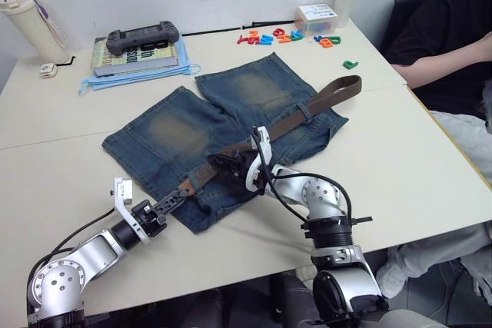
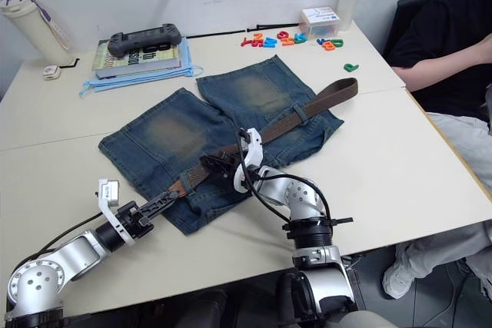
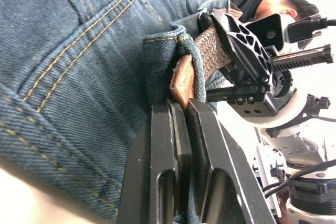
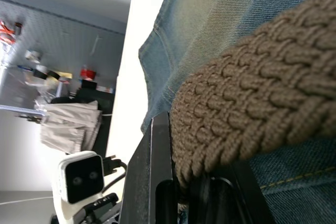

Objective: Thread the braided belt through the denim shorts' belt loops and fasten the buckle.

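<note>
Across the denim shorts the braided belt is partly threaded, both hands — left hand on its tan tip, right hand on its braid — clamped on it, buckling left.

Left gripper, two black fingers closed on the tan leather tip of the brown braided belt, beside a blue denim belt loop of the faded denim shorts; right gripper holding the belt beyond

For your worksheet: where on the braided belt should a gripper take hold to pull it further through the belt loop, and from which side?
Grip the braided belt by its flat tan leather tip, just past the belt loop, coming in from the robot's left. The tip is thin and stiff, and the left gripper is shut on it.
</note>
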Controlling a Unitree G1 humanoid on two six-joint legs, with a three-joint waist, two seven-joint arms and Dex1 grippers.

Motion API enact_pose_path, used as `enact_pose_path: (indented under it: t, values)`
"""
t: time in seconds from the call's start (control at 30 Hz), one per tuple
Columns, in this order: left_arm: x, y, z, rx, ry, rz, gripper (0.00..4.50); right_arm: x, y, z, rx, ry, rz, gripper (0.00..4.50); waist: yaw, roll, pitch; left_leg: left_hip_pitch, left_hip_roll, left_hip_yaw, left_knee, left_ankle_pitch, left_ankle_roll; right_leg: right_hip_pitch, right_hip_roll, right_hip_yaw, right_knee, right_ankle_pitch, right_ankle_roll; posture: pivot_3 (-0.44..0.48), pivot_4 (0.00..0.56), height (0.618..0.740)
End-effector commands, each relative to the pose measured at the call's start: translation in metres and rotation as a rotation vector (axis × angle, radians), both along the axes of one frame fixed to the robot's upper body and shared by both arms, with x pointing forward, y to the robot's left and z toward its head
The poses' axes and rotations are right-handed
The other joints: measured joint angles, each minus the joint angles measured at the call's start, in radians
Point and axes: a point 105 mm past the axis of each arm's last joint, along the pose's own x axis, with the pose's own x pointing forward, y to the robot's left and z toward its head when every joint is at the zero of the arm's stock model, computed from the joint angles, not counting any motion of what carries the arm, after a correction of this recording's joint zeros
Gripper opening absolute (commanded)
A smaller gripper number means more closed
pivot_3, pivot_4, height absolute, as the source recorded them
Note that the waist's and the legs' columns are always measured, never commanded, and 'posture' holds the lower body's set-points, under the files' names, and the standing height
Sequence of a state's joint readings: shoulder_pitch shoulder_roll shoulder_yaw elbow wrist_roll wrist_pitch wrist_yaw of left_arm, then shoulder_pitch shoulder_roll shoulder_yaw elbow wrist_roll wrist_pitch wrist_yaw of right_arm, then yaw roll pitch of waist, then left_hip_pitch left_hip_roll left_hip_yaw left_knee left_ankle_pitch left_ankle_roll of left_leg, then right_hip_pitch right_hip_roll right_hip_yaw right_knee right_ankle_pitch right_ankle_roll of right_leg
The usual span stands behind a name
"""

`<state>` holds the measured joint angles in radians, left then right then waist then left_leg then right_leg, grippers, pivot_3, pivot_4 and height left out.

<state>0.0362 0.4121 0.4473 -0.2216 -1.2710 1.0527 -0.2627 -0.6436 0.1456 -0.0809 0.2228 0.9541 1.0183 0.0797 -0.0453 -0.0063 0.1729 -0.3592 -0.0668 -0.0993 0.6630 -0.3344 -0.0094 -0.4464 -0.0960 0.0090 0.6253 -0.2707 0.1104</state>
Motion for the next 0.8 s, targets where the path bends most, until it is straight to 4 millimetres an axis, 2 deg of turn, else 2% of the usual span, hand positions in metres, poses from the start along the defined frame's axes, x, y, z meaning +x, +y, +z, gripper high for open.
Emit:
enact_pose_path:
  t: [0.03,0.1,0.13,0.17,0.23,0.3,0.47,0.63,0.73,0.8]
  values:
    - [0.003,0.001,0.012,-0.024,-0.053,0.010,0.00,-0.017,0.028,0.015,0.024,-0.036,0.088,1.70,0.000,0.000,0.000,0.000,0.000,0.000,0.000,0.000,0.000,0.000,0.000,0.000,0.000,0.000,0.000,0.000,0.150,0.713]
    - [0.003,0.001,0.012,-0.024,-0.053,0.012,0.00,-0.017,0.024,0.016,0.012,-0.041,0.081,2.43,0.001,0.001,0.000,0.000,0.000,0.000,0.000,0.000,0.000,0.000,0.000,0.000,0.000,0.000,0.000,0.000,0.150,0.713]
    - [0.004,0.001,0.011,-0.023,-0.053,0.013,0.00,-0.017,0.019,0.016,0.007,-0.042,0.078,3.04,0.003,0.001,0.000,0.000,0.000,0.000,0.000,0.000,0.000,0.000,0.000,0.000,0.000,0.000,0.000,0.000,0.150,0.713]
    - [0.004,0.001,0.011,-0.023,-0.053,0.015,0.00,-0.018,0.012,0.016,-0.001,-0.045,0.075,3.20,0.005,0.001,0.000,-0.001,0.000,0.000,0.000,0.000,0.000,0.000,0.000,0.000,-0.001,0.000,0.000,0.000,0.150,0.713]
    - [0.004,0.001,0.011,-0.024,-0.054,0.018,0.00,-0.021,-0.002,0.014,-0.040,-0.063,0.063,4.13,0.010,0.001,0.000,-0.001,0.000,0.000,0.000,0.000,0.000,0.000,0.000,0.000,-0.001,0.000,0.000,0.000,0.150,0.713]
    - [0.005,0.001,0.010,-0.023,-0.054,0.022,0.00,-0.024,-0.020,0.009,-0.129,-0.098,0.046,4.13,0.017,0.001,0.000,-0.001,0.000,-0.001,0.000,0.000,0.000,0.000,0.000,0.000,-0.002,0.000,0.000,0.000,0.150,0.713]
    - [0.005,0.001,0.010,-0.027,-0.054,0.026,0.00,-0.041,-0.055,0.013,-0.269,-0.218,0.055,4.13,0.019,0.000,0.000,-0.002,-0.001,0.000,0.000,-0.001,0.001,0.000,-0.001,0.000,-0.003,0.000,0.000,0.000,0.150,0.713]
    - [0.004,0.001,0.009,-0.027,-0.054,0.025,0.00,-0.042,-0.080,0.036,-0.333,-0.390,0.001,4.13,0.016,0.001,0.001,-0.002,0.000,0.000,0.000,-0.001,0.001,0.000,0.000,-0.001,-0.004,0.000,0.000,0.000,0.150,0.713]
    - [0.004,0.001,0.009,-0.027,-0.053,0.026,0.00,-0.043,-0.083,0.039,-0.369,-0.445,-0.016,3.35,0.018,0.000,0.001,-0.002,0.001,-0.001,-0.001,-0.001,0.000,0.000,0.000,-0.001,-0.004,0.000,0.000,0.000,0.150,0.713]
    - [0.004,0.001,0.009,-0.026,-0.052,0.026,0.00,-0.045,-0.082,0.042,-0.370,-0.468,-0.016,2.45,0.018,0.000,0.001,-0.002,0.000,-0.001,-0.001,-0.001,0.000,0.000,0.000,-0.001,-0.004,0.000,0.000,0.000,0.150,0.713]
